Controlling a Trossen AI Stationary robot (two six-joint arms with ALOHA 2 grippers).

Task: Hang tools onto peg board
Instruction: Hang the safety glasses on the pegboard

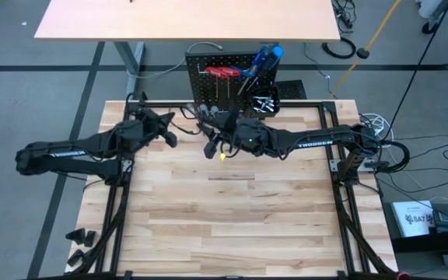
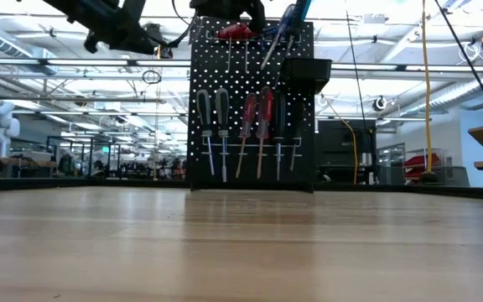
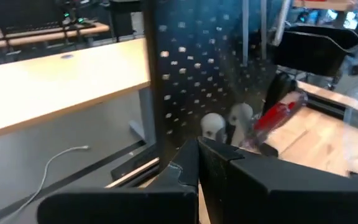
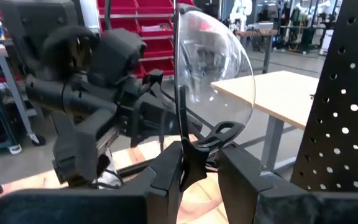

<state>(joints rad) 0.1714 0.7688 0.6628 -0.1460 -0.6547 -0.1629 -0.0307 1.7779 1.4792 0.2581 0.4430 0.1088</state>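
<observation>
Tools (image 2: 222, 109) already hang in a row on the peg board (image 2: 252, 159), which stands upright at the middle of the table's (image 1: 232, 225) far edge. Red-handled hex keys (image 2: 235, 32) sit on an upper hook, and a blue-handled screwdriver (image 2: 288, 18) leans over the small black bin (image 2: 307, 71).

The right gripper (image 4: 199, 165) is raised near the board's front face, toward its left side. Its jaws pinch the thin black handle (image 4: 191, 158) of a clear round lens (image 4: 213, 68), probably a magnifier. The left gripper (image 1: 166, 128) moves just beside it, near the far left part of the table. It is closed.

The step in hand looks like getting the lens onto a free hook. To do it well:
- Keep the pinch firm on the handle, since the thin frame could twist in the grip.
- Bring the handle's loop square to the board, level with an empty hook.
- Come in slightly above the hook tip, then lower until the hook takes the weight.
- Steer clear of the hex keys and hanging screwdrivers, which a brush could knock loose.
- Open only once the lens hangs steady, then back straight away from the board.
</observation>
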